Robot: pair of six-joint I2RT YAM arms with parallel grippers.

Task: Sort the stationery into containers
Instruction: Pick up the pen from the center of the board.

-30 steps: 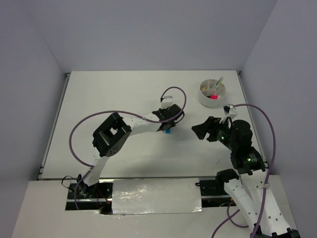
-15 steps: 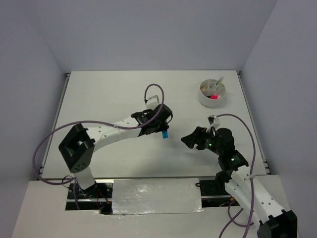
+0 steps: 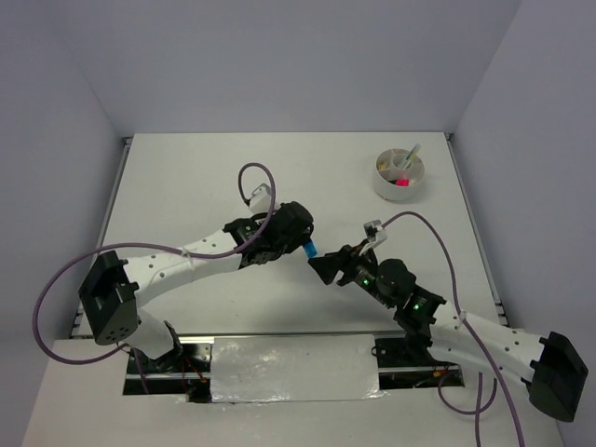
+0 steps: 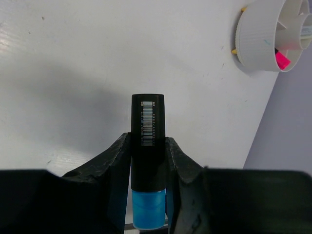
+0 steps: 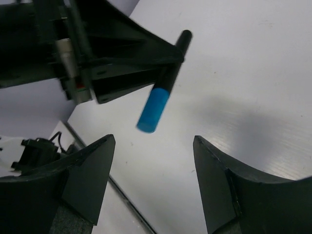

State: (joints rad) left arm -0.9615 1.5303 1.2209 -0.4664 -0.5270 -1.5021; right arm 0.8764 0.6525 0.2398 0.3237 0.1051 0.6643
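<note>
A blue-and-black highlighter (image 4: 147, 122) is held above the table, and my left gripper (image 4: 147, 141) is shut on its black body. Its blue cap (image 3: 308, 249) sticks out toward the right arm. My right gripper (image 5: 153, 141) is open and empty, its fingers spread just below the blue cap (image 5: 153, 109), not touching it. In the top view the right gripper (image 3: 326, 268) sits close to the right of the left gripper (image 3: 294, 238). The round white divided bowl (image 3: 386, 186) stands at the far right and holds a pink highlighter (image 3: 402, 182) and a thin pen (image 3: 411, 154).
Grey walls close in the white table on three sides. Purple cables loop over both arms (image 3: 250, 177). The bowl (image 4: 256, 39) shows in the upper right corner of the left wrist view, near the table's right edge.
The left gripper has carried the highlighter up, higher above the table. The right arm has swung left and stretched out, bringing its open gripper up to the blue cap.
</note>
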